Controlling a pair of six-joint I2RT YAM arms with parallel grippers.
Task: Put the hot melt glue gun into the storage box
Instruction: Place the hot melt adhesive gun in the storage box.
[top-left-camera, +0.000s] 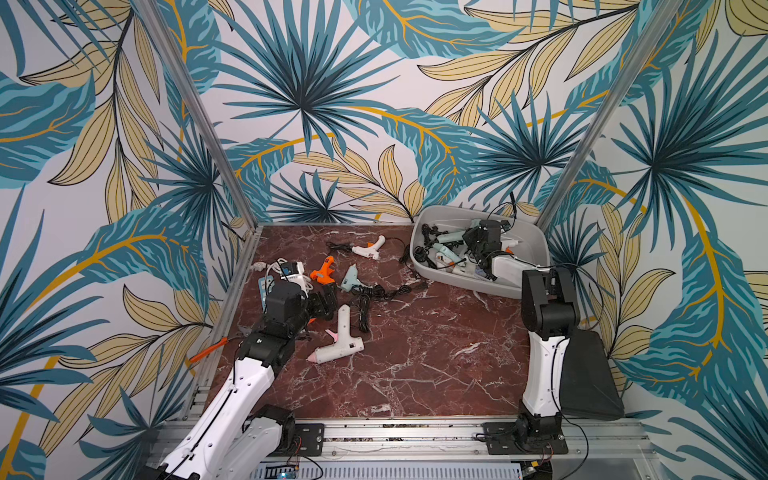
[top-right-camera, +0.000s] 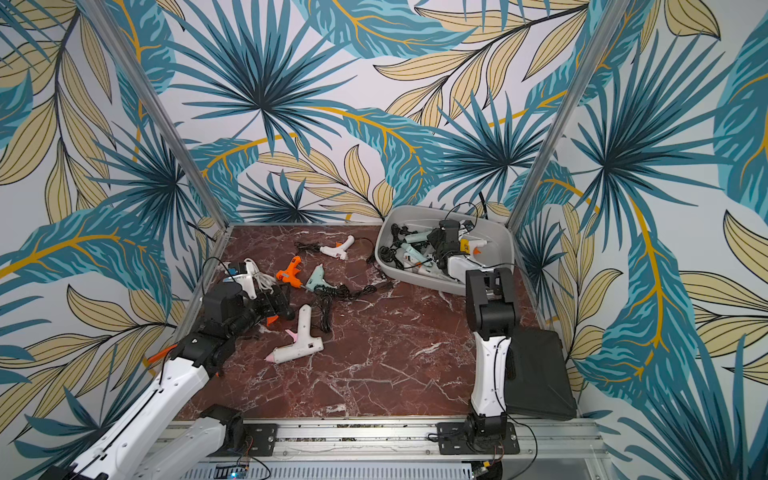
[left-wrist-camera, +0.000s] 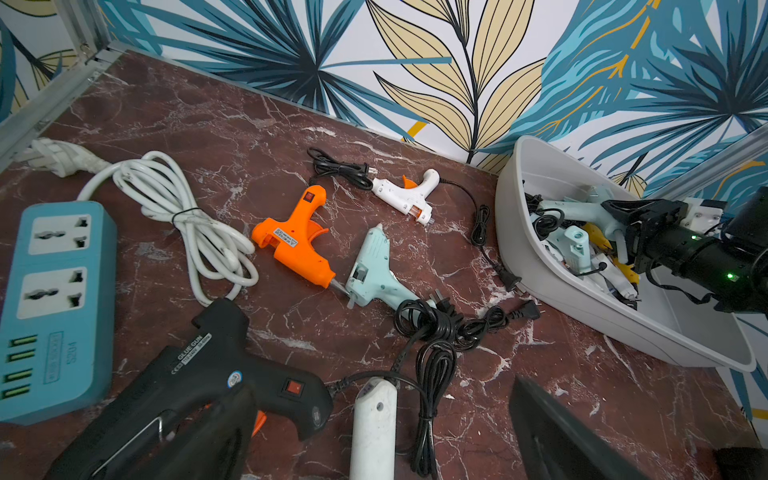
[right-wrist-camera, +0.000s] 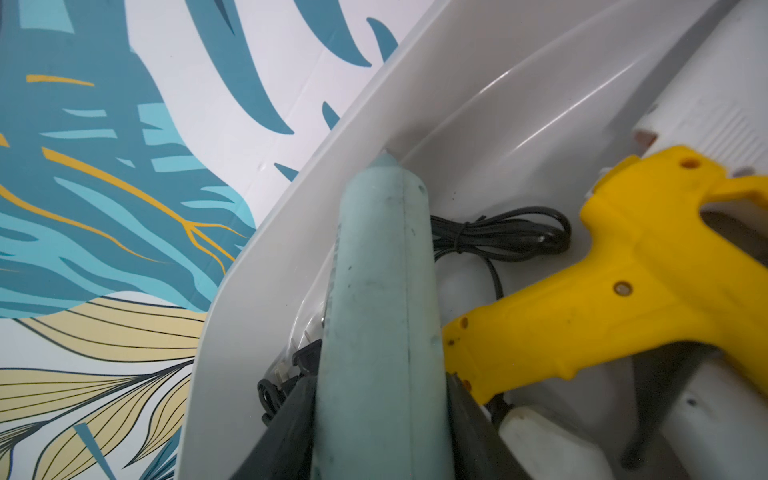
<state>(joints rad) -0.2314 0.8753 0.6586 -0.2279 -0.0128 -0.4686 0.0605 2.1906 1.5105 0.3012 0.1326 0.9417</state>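
In both top views the storage box (top-left-camera: 453, 277) sits right of centre at the far edge of the marble table (top-left-camera: 436, 365), and the right arm reaches down into it. The right wrist view shows why: the right gripper (right-wrist-camera: 378, 390) is opening around a pale teal glue gun (right-wrist-camera: 374, 270), a finger on each side of its body. The gun's nozzle touches the box's inner wall, and a yellow glue gun (right-wrist-camera: 623, 282) lies just beside it. That low among the guns inside, it would likely settle rather than drop once let go. In the left wrist view the left gripper (left-wrist-camera: 380, 388) hangs spread wide and empty over a black glue gun (left-wrist-camera: 216, 374) and a white glue gun (left-wrist-camera: 374, 424), probably lined up for the next pick.
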